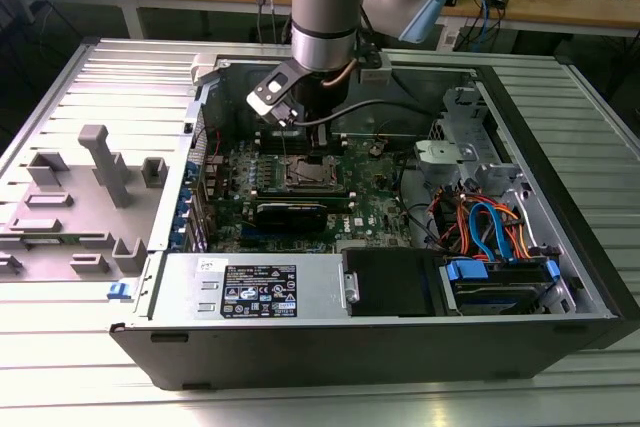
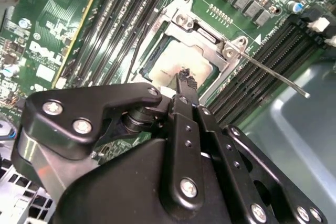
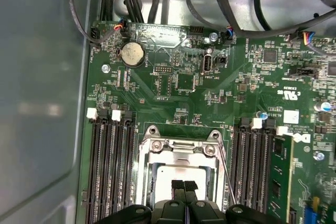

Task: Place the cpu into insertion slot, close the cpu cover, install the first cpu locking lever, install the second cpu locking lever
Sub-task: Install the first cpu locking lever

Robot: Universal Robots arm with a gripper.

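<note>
You are hovering the pincer [image 3: 184, 185], tips pressed together on nothing, straight above the cpu [image 3: 181, 173], which is lying flat in the insertion slot [image 3: 153, 179].

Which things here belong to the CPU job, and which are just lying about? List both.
Job in hand:
cpu, lying in the insertion slot
cpu cover
locking lever
gripper, at the cpu

Just lying about:
coin battery
memory slots
orange and blue cables
grey fixture beside the case
</note>
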